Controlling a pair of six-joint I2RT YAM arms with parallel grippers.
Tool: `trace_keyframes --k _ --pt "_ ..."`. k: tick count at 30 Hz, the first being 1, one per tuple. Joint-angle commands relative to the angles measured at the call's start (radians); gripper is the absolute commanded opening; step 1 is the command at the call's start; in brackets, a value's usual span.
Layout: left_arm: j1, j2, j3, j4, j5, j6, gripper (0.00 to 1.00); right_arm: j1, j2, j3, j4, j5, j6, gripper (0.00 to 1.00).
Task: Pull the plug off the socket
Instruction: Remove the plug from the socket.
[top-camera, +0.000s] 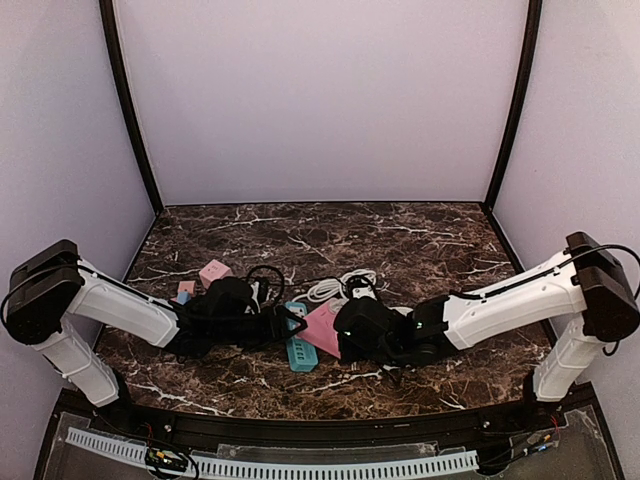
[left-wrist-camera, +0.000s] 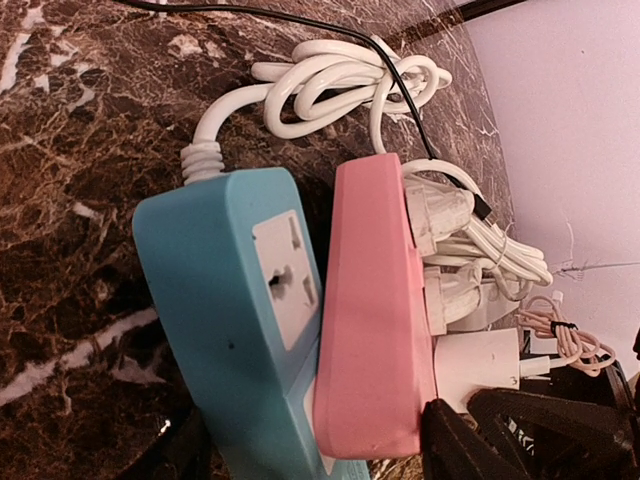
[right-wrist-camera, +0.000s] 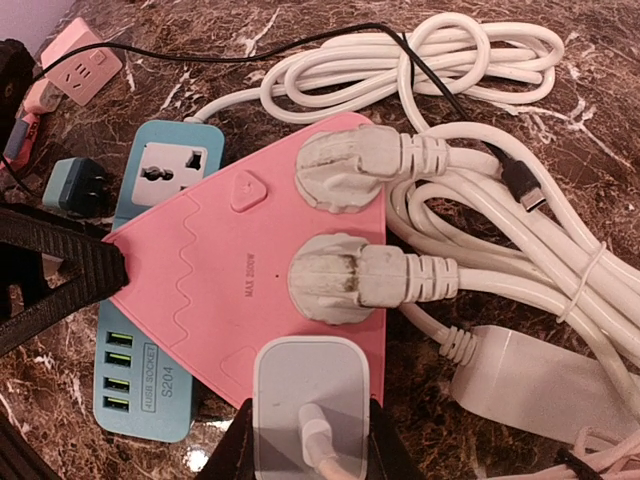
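On the dark marble bench (top-camera: 400, 240) the two arms meet in the middle, over a pile of sockets and cables. The task's thing, a square white plug (right-wrist-camera: 310, 375), sits pushed into the near edge of a pink triangular socket (right-wrist-camera: 230, 270). The right gripper (right-wrist-camera: 312, 450) is closed narrowly on this plug, one finger on each side of its body, and the plug's short white lead runs back between the fingers. The plug is not yet out of the socket.

The pink socket lies partly on top of a blue power strip (right-wrist-camera: 135, 370), which shows a universal outlet at its far end and a row of green ports nearer the camera. Two round white plugs (right-wrist-camera: 345, 170) are also seated in the pink socket, one behind the other, and their thick white cables (right-wrist-camera: 400, 60) loop away in a loose coil toward the back of the bench. A thin black cable (right-wrist-camera: 525, 190) with a small connector lies across them.

The left gripper (top-camera: 288, 322) stands about half open, with one of its fingers (right-wrist-camera: 60, 275) against the left corner of the pink socket. The other finger is low in shadow beyond the blue strip, so it seems to grip across both blocks, though contact on that side is hard to see.

A small pink adapter (right-wrist-camera: 80, 55) and a small blue adapter (right-wrist-camera: 75, 185) lie apart to the left, and a flat white charger (right-wrist-camera: 540, 385) lies to the right of the socket
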Motion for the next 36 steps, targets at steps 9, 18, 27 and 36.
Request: trace_keyframes --k 9,18,27,36 --pt "-0.005 -0.016 -0.024 -0.195 -0.048 0.093 0.58 -0.048 -0.153 -0.150 0.212 -0.108 0.036 0.00" --pt "-0.005 -0.015 -0.023 -0.207 -0.048 0.100 0.58 -0.049 -0.141 -0.147 0.222 -0.105 0.021 0.00" --pt "-0.005 -0.008 -0.019 -0.209 -0.076 0.102 0.58 -0.013 -0.104 -0.074 0.144 -0.034 -0.028 0.00" --pt "-0.005 -0.005 -0.019 -0.207 -0.075 0.103 0.58 0.028 -0.051 0.014 0.060 0.032 -0.070 0.00"
